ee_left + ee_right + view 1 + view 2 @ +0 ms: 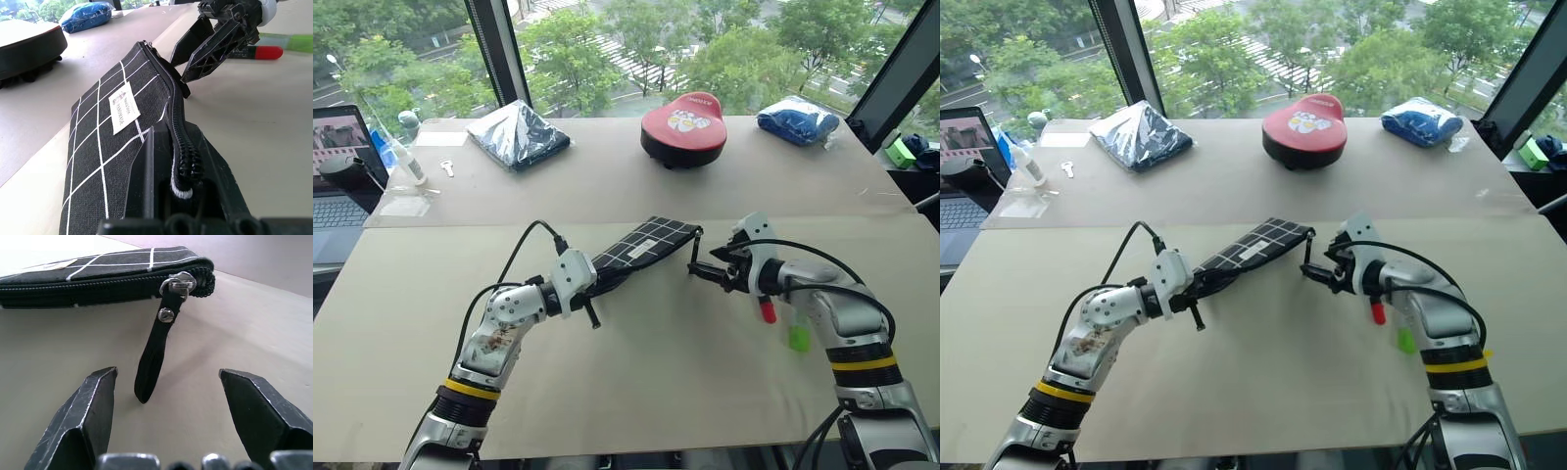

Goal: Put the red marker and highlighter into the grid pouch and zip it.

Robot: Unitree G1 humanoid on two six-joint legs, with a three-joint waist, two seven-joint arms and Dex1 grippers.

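Note:
My left gripper is shut on the near end of the grid pouch, holding it tilted with the zipper edge up. The pouch's slider sits at the far end, and the black pull strap hangs down from it. My right gripper stands open just short of the strap, one finger on each side and nothing between them. On the table beneath my right forearm lie the red marker and the lime-green highlighter, side by side.
At the table's far side stand a red and black rounded case, a dark bagged bundle and a blue bagged bundle. A laptop, a bottle and a key are at the far left.

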